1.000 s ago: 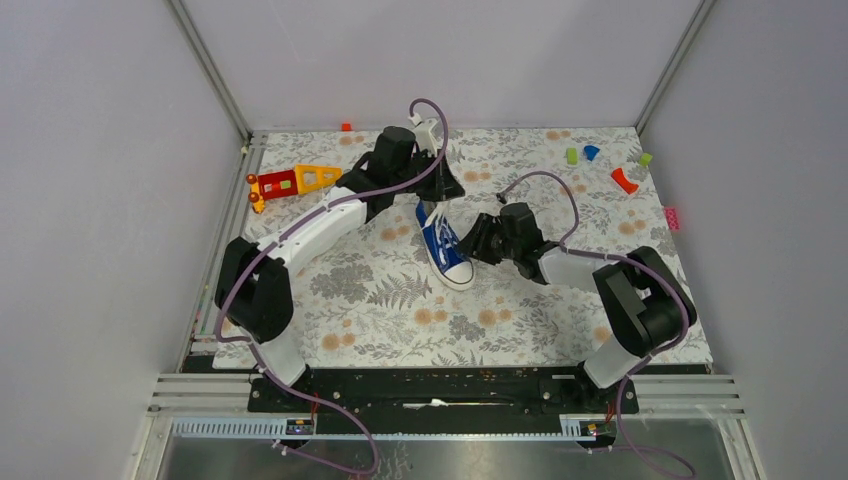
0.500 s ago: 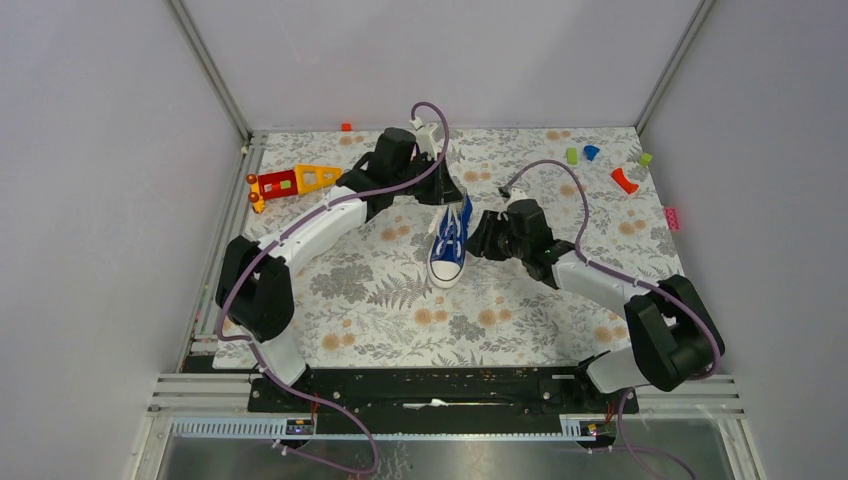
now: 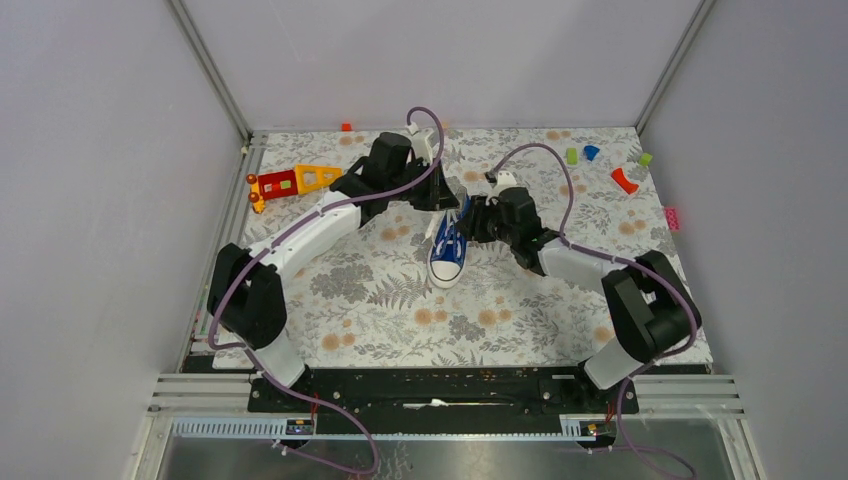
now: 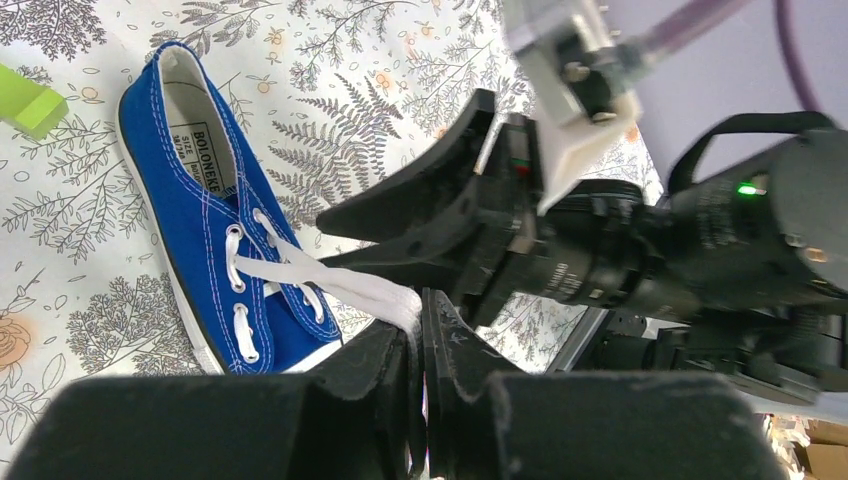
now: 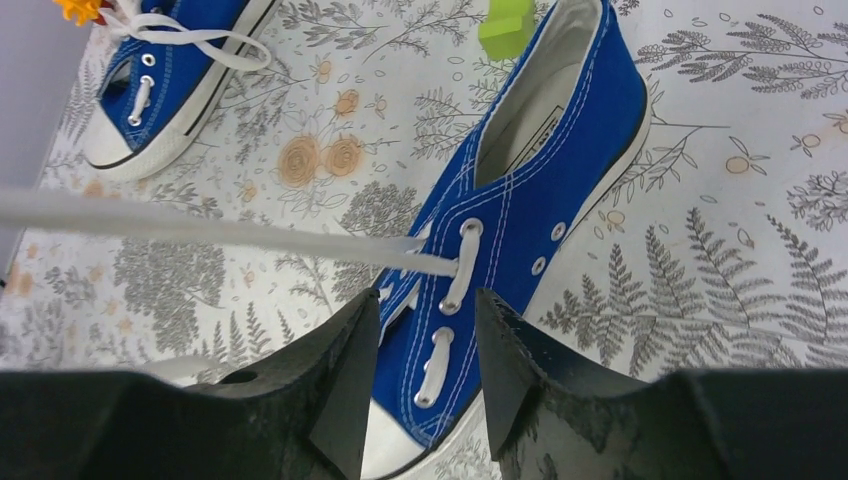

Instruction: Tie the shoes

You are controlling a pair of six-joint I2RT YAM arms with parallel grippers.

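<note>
Blue sneaker [image 3: 447, 248] sits about mid-mat on my overhead feed, white toe cap pointing back at the arm bases, heel toward the far wall. My left gripper [image 4: 418, 320] has its fingers pinched nearly together on the white lace [image 4: 330, 282], which runs taut from the eyelets straight into the tips. My right gripper [image 5: 420, 390] is just beside the shoe on its right side, fingers [image 5: 345, 400] a moderate way apart. On its wrist cam I see the laced front of the sneaker in the gap below them. Nothing looks gripped, but I can't tell if a pad touches the canvas. Same cam shows the lace stretched off to the left. The second sneaker [image 5: 165, 80] lies in the top-left corner of that view, laces loose, well apart from the first. A green block [image 5: 505, 25] sits near the heel on the floral mat [image 3: 380, 300], and the red-orange-yellow toy [image 3: 293, 182] is over by the left edge
</note>
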